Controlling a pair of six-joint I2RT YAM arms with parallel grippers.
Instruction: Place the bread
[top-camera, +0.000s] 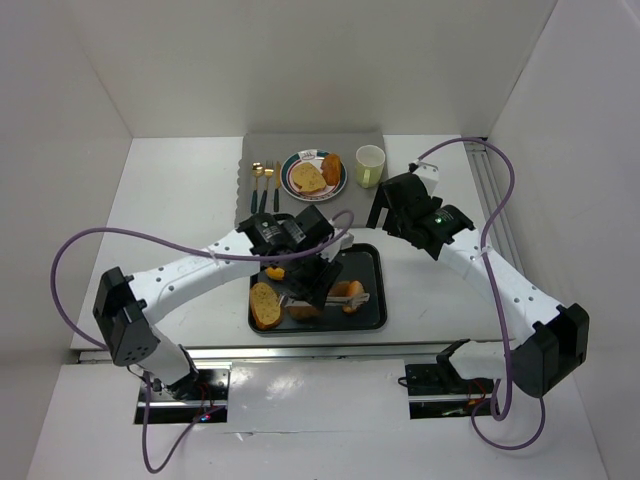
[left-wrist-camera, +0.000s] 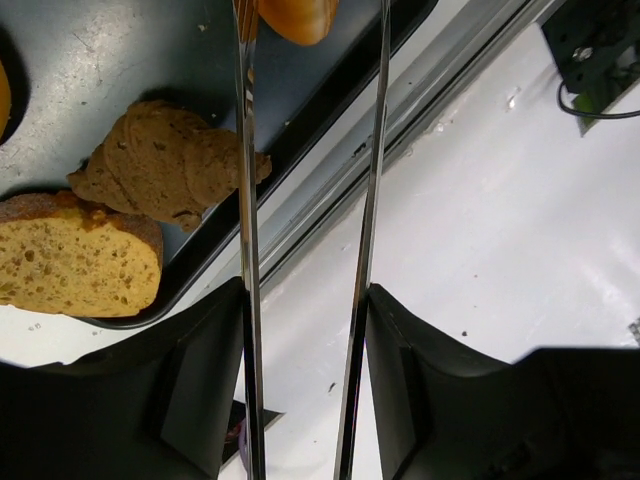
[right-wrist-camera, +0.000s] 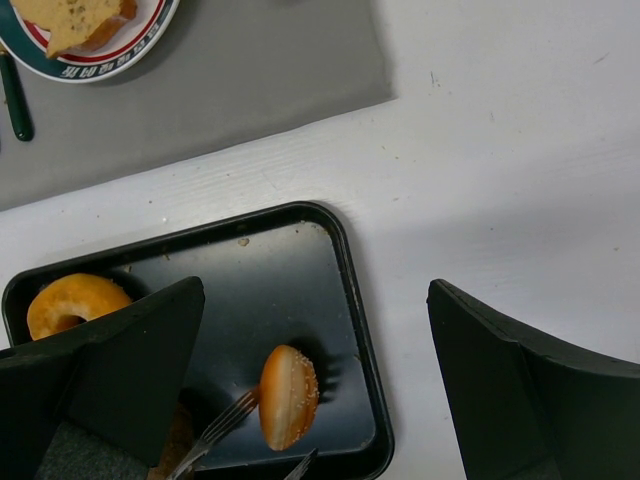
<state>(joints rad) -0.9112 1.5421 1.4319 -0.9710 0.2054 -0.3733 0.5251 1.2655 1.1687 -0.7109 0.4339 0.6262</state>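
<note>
Left claw (left-wrist-camera: 305, 300): clamped on the two arms of metal tongs (left-wrist-camera: 245, 200).
Tong tips, ahead of it: at a seeded bun (right-wrist-camera: 288, 396); whether it is pinched is unclear.
Beside the blades: brown bread chunk (left-wrist-camera: 165, 165) and cut slice (left-wrist-camera: 75, 265), in the black tray (right-wrist-camera: 345, 260).
Right claw (right-wrist-camera: 315, 295): spread wide, holding nothing, above the table beside the tray.
Beyond it: plate (right-wrist-camera: 110, 62), cut off.

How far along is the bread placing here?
Partly done: a cut bread slice and an orange pastry lie on the round rimmed plate. In hand: the left gripper clamps metal tongs, tips beside the sesame bun in the black tray. Left: reaching for that bun; the right gripper hangs open.
</note>
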